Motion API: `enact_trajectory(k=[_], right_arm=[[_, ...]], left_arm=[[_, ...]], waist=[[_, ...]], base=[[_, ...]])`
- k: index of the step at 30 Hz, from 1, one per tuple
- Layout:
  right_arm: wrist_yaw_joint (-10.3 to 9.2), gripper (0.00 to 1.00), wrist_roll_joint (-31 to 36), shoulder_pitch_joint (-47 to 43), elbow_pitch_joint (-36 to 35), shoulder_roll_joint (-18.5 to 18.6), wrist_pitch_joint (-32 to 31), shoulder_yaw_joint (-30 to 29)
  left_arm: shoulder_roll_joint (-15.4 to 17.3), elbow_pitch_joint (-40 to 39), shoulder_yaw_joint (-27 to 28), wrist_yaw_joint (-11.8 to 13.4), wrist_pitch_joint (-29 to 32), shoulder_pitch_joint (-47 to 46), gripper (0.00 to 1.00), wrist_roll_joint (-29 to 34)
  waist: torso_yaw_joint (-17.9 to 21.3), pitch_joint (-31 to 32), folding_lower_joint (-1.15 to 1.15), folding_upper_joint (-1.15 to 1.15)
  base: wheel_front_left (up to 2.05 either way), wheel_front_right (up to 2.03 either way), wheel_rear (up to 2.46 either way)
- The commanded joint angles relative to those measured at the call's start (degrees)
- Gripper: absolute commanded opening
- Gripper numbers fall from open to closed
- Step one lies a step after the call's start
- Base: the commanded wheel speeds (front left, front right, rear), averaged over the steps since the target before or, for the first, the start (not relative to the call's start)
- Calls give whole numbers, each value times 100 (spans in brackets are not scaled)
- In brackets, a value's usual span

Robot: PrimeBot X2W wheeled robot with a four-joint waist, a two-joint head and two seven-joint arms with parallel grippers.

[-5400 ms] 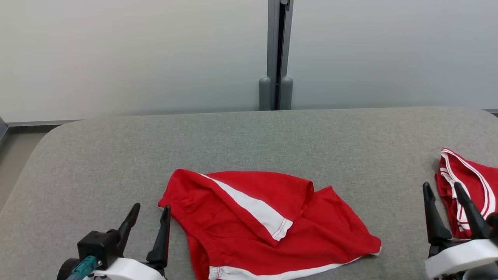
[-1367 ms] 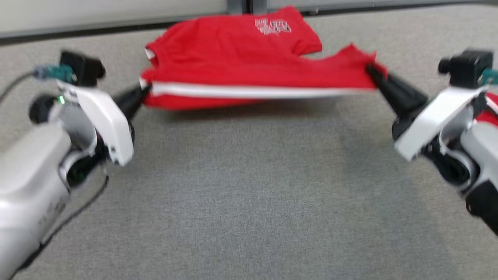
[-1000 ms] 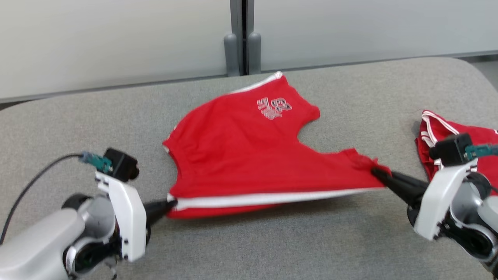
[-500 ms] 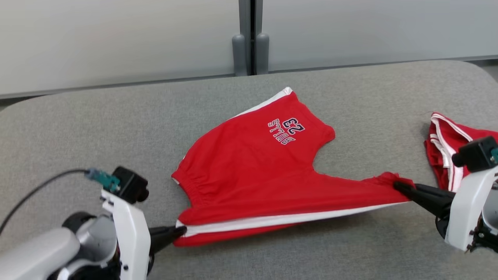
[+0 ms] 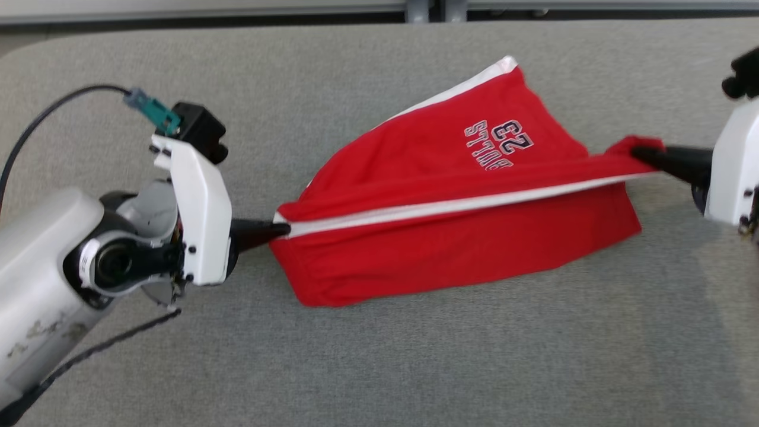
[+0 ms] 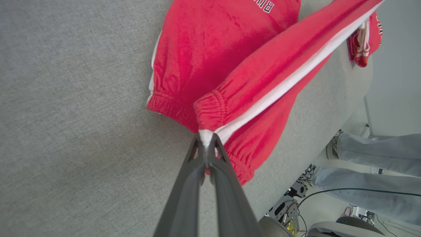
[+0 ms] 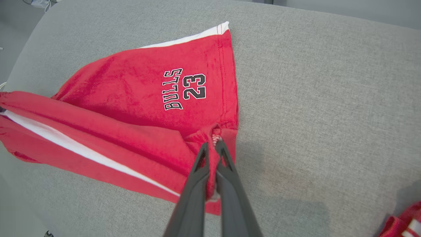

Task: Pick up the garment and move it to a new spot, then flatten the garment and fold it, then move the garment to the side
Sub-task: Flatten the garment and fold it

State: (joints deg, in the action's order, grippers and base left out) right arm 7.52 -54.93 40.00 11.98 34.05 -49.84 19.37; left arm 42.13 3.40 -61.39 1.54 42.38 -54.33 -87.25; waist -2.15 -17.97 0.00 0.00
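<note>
Head view: left tool [image 5: 284, 228] and right tool [image 5: 638, 153] pinch the red shorts [image 5: 450, 255], likely folding; next, lay the edge down flat.

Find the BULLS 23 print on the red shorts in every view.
Head view: print upper right of centre, upside down.
Left wrist view: top edge, partly cut off.
Right wrist view: left of centre.
Shared landmark: the shorts' white side stripe.

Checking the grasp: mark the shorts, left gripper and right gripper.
shorts [image 5: 450, 249], head view, lower red panel
left gripper [image 6: 206, 141], left wrist view, between fingertips
right gripper [image 7: 212, 146], right wrist view, between fingertips
</note>
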Motion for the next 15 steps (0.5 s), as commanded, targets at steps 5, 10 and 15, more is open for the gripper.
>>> enact_trajectory(k=[5, 10, 15], right_arm=[[-4, 0, 525, 853, 585, -294, -436, -273], [-4, 0, 1025, 1513, 967, -515, -586, -377], [-5, 0, 1370, 2011, 1352, -634, -544, -449]], left_arm=[[-304, 556, 125, -153, 76, -522, 0, 92], [-545, 895, 214, -300, -16, -858, 0, 221], [-722, 1061, 221, -431, -2, -1029, 0, 250]], waist=[[-426, -588, 0, 0], [-629, -892, 0, 0], [-825, -1147, 0, 0]], base=[[0, 0, 0], [0, 0, 0], [0, 0, 0]])
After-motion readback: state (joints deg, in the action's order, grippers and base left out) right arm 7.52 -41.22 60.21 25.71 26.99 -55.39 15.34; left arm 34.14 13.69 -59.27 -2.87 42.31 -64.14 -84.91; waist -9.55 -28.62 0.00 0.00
